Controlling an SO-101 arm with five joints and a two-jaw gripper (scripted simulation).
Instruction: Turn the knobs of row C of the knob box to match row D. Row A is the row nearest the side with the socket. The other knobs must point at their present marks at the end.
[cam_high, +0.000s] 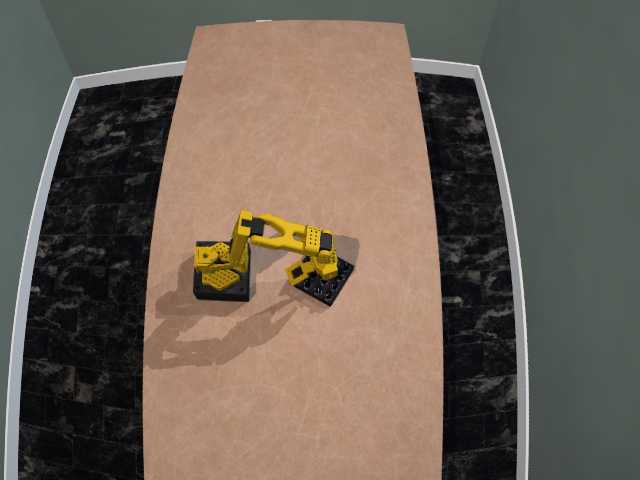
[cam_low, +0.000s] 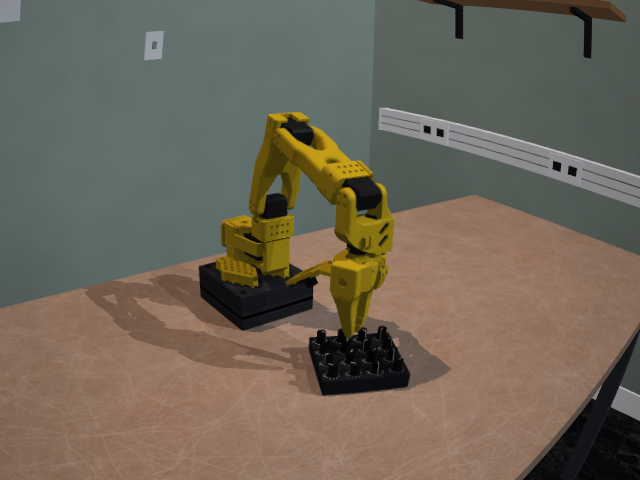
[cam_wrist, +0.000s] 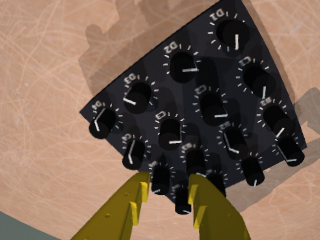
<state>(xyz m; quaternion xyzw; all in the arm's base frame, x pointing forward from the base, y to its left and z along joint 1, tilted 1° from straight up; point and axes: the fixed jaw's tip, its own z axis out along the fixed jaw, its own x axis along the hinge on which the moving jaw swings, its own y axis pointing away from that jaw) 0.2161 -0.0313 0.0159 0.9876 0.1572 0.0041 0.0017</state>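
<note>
The black knob box (cam_high: 333, 291) (cam_low: 361, 381) (cam_wrist: 203, 34) lies flat on the table, turned cornerwise to the arm, with several black knobs in rows, each with a white pointer line. My yellow gripper (cam_high: 319, 269) (cam_low: 353, 333) (cam_wrist: 167, 180) points straight down over the box's near corner, its tips down among the knobs. The fingers stand narrow, with a small gap. In the wrist view a knob (cam_wrist: 160, 176) sits in that gap, and a second knob (cam_wrist: 182, 202) is just below it. I cannot tell that the fingers touch either one. The row letters are small but readable in the wrist view.
The arm's black base block (cam_high: 221, 289) (cam_low: 258, 302) stands left of the box. The table edge (cam_low: 594, 392) runs to the right, with dark floor beyond it.
</note>
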